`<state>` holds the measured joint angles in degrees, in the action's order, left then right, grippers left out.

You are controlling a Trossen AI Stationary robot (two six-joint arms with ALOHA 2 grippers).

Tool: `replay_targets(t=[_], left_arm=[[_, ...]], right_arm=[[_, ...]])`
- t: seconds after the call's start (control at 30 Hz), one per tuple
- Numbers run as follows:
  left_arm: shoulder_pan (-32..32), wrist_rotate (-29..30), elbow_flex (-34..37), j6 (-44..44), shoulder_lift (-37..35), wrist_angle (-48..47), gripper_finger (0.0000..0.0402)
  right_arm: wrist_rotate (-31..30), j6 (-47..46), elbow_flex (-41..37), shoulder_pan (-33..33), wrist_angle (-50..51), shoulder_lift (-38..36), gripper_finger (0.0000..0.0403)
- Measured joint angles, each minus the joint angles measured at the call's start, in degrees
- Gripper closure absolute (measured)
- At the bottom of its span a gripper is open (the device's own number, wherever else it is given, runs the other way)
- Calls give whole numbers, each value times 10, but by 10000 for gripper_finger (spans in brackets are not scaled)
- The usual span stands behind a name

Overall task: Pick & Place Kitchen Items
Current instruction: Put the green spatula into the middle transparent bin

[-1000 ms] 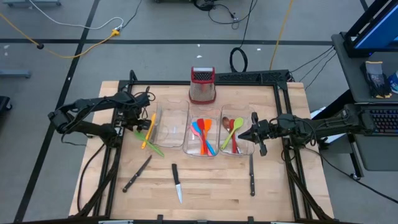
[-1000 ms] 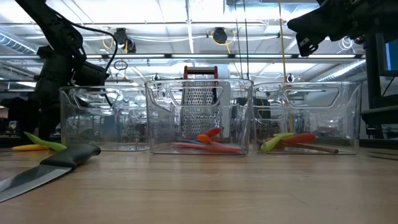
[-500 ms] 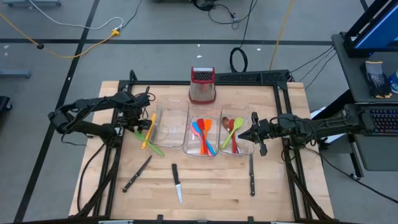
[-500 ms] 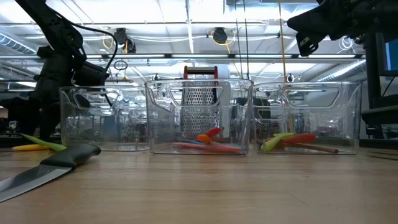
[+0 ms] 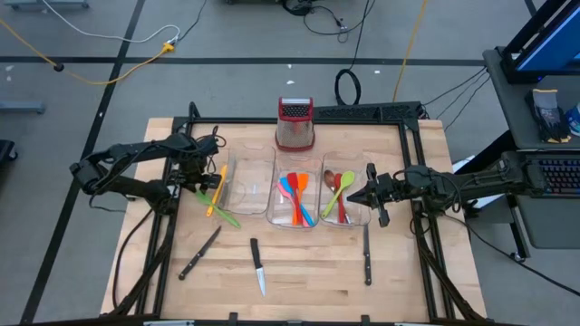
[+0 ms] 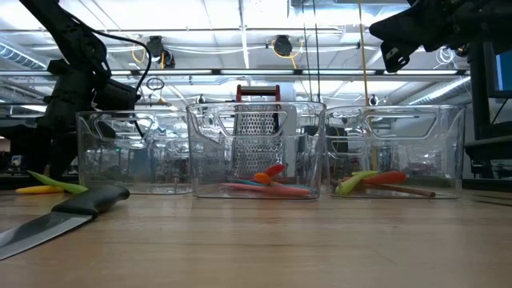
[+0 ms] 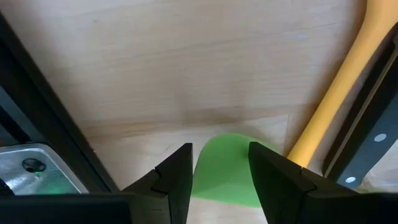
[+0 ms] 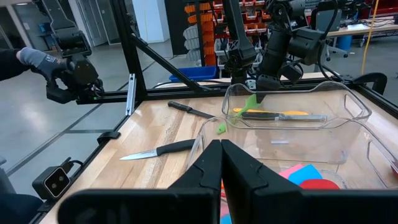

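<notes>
Three clear rectangular plastic bins (image 5: 249, 181) stand in a row. Four black-handled steel-bladed knives (image 5: 257, 265) lie on the counter (image 5: 299, 272). One steel box grater with a red top (image 5: 294, 124). Two dark arms.

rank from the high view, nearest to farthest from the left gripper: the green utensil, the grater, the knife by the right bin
From the left gripper:
1. Green utensil, on the table right at the gripper, beside the left bin.
2. Grater, at the table's far edge, behind the middle bin.
3. Knife, on the table in front of the right bin, across from the left arm.
</notes>
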<state>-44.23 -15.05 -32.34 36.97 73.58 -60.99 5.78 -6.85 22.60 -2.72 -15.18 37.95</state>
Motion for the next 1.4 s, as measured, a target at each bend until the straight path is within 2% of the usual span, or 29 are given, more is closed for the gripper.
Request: replay_targets(t=[0.27, 0.5, 0.6, 0.87, 0.93, 1.03, 1.13, 1.4], left_arm=[[0, 1, 0, -4, 0, 2, 245], [0, 34, 0, 6, 0, 11, 252], [0, 41, 0, 11, 0, 11, 279], [0, 45, 0, 18, 0, 11, 383], [0, 46, 0, 18, 0, 11, 396], [0, 52, 0, 18, 0, 11, 388], [0, 86, 0, 17, 0, 11, 375], [0, 135, 0, -70, -3, 11, 332]], right_arm=[[0, 0, 0, 0, 0, 0, 403], [0, 0, 0, 0, 0, 0, 403], [0, 0, 0, 0, 0, 0, 403], [0, 0, 0, 0, 0, 0, 403], [0, 0, 0, 0, 0, 0, 403], [0, 0, 0, 0, 0, 0, 403], [0, 0, 0, 0, 0, 0, 403], [0, 0, 0, 0, 0, 0, 403]])
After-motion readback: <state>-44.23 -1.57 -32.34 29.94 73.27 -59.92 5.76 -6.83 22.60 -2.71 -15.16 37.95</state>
